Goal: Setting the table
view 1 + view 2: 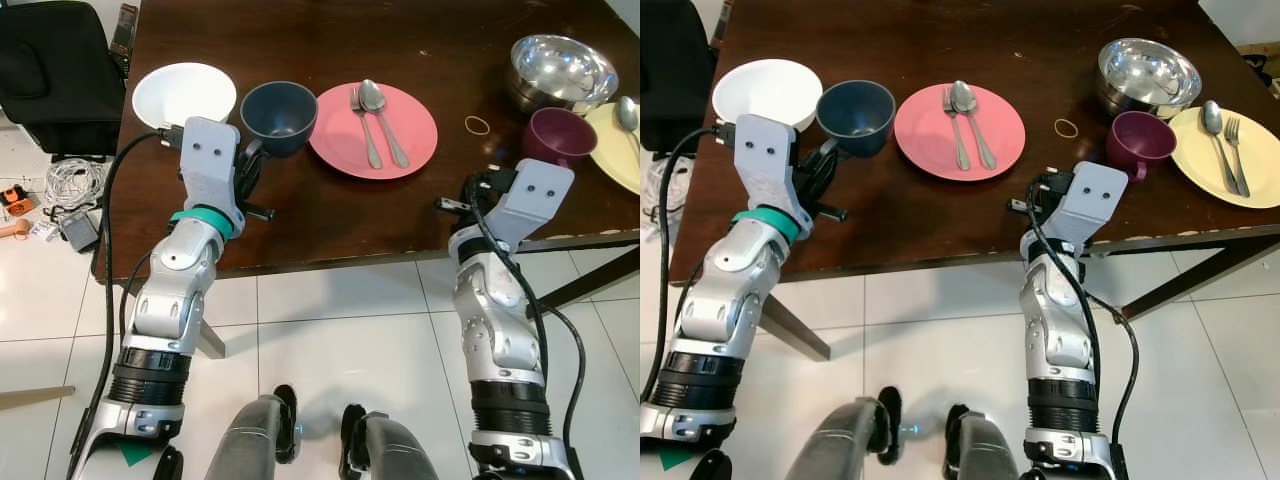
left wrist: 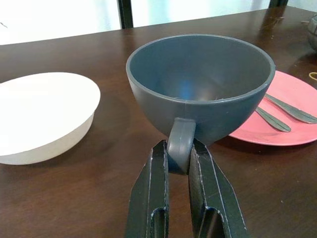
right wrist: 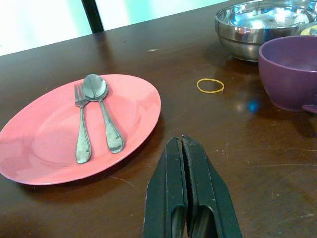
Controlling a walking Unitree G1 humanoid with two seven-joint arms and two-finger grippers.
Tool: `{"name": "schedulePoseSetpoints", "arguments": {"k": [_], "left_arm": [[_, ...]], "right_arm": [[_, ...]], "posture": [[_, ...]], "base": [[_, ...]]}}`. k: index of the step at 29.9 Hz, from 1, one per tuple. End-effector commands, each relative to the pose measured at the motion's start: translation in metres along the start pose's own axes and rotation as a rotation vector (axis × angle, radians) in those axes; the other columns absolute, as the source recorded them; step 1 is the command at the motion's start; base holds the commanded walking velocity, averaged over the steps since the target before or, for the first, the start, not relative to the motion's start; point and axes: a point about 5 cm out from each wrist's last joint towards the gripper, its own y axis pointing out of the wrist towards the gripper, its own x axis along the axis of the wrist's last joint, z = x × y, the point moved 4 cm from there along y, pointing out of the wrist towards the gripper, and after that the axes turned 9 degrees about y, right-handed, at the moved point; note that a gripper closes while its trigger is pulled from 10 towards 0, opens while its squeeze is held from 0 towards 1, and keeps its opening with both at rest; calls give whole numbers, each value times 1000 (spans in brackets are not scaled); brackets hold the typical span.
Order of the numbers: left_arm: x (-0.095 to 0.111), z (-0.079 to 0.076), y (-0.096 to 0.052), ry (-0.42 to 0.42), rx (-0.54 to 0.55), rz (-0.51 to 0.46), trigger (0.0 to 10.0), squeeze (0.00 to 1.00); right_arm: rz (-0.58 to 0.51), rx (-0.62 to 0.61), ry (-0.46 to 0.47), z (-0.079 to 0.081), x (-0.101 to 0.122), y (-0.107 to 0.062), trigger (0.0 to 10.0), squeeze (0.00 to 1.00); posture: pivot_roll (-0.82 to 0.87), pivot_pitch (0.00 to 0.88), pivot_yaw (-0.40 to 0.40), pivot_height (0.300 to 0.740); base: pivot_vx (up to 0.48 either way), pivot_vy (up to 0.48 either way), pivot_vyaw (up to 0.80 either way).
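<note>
The left tool [image 2: 179,163] pinches the handle of the blue cup [image 2: 200,84], which is held just above the dark tabletop [image 1: 330,220] between a white bowl [image 1: 184,94] and a pink plate [image 1: 373,130] holding a fork [image 3: 81,124] and spoon [image 3: 103,114]. The right tool [image 3: 182,148] hovers clenched and empty near a rubber band [image 3: 210,86], purple cup [image 3: 290,72] and steel bowl [image 1: 562,68].

Two silver, jointed metal arms with ribbed black bands near the elbows. Each wrist ends in a pale grey, boxy housing marked by two small dark screw holes. The left arm [image 1: 175,300] wears a teal ring below its housing; the right arm [image 1: 495,320] has none. Black cables loop along both arms. Each gripper has two long black fingers [image 2: 153,198].
</note>
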Motion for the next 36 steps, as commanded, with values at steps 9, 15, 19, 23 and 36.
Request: {"name": "schedulePoseSetpoints", "arguments": {"k": [9, 15, 19, 23, 36], "left_arm": [[-1, -2, 0, 11, -3, -2, 10000, 0], [-1, -2, 0, 15, -7, -4, 10000, 0], [-1, -2, 0, 18, -7, -1, 10000, 0], [-2, -1, 0, 18, -6, 0, 10000, 0], [-2, -2, 0, 19, -9, 0, 10000, 0]], "right_arm": [[21, -18, 2, -4, -6, -2, 10000, 0], [21, -17, 2, -4, -6, -2, 10000, 0], [21, -15, -2, -3, -6, -2, 10000, 0], [21, -14, -3, -3, -7, -2, 10000, 0], [20, -16, -6, -3, -7, -2, 10000, 0]], "posture": [[113, 119, 61, 740], [115, 120, 63, 740], [117, 122, 65, 740], [117, 122, 65, 740], [116, 122, 68, 740]], "base": [[0, 0, 0], [-106, 0, 0], [-382, 0, 0], [-369, 0, 0], [-351, 0, 0]]}}
